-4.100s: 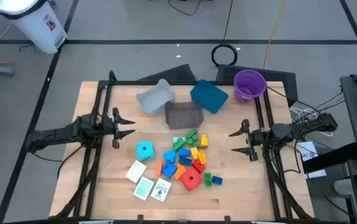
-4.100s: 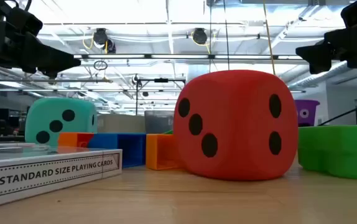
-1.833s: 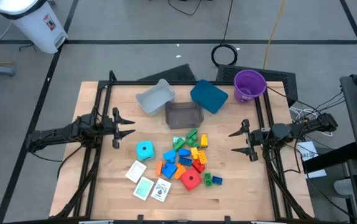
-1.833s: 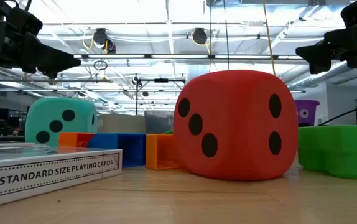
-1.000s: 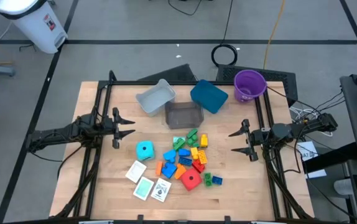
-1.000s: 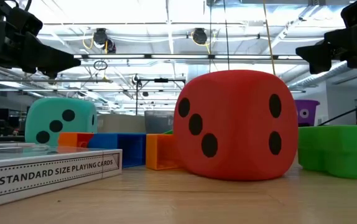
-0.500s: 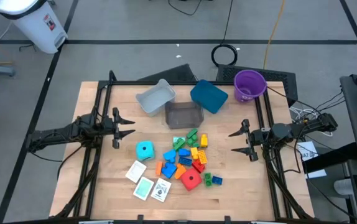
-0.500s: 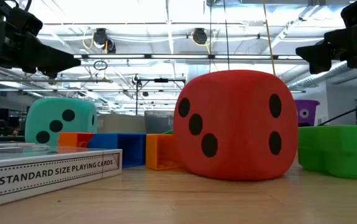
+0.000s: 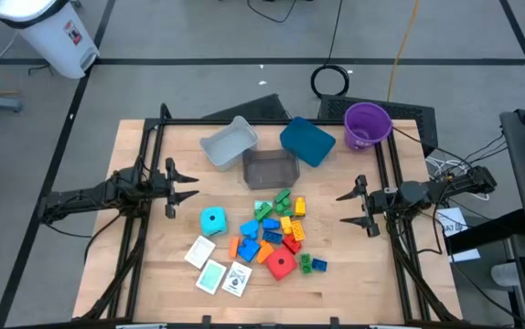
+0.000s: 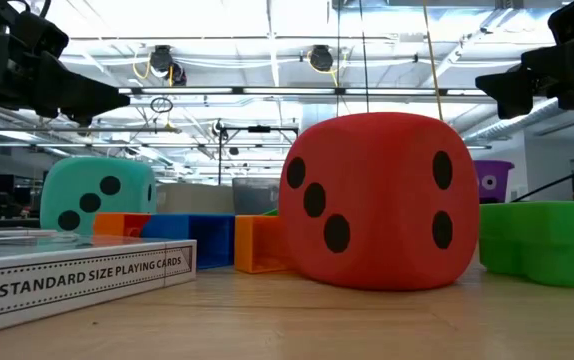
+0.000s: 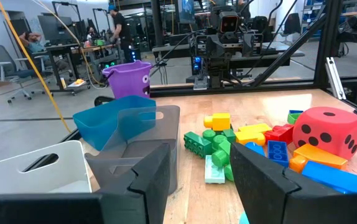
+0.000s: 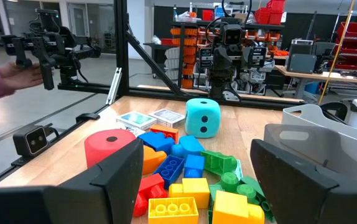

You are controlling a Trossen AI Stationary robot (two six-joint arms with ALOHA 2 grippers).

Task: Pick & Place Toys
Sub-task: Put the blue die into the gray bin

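On the bench (image 9: 153, 274) the toys are lying in one heap between the two arms: bricks (image 9: 276, 228) in the middle, the cyan cube (image 9: 212, 219) at the heap's 9 o'clock edge, the red cube (image 9: 282, 264) at 5 o'clock, the cards (image 9: 215, 270) at 7 o'clock.

The left pincer (image 9: 186, 185) is hovering at the bench's 9 o'clock side, facing 3 o'clock, with the cyan cube lying near at its 5 o'clock; this arm looks nearer to it. The right pincer (image 9: 347, 207) is hovering at the 3 o'clock side, facing 9 o'clock, nearer the bricks.

Both pincers are standing part open, holding and touching nothing.
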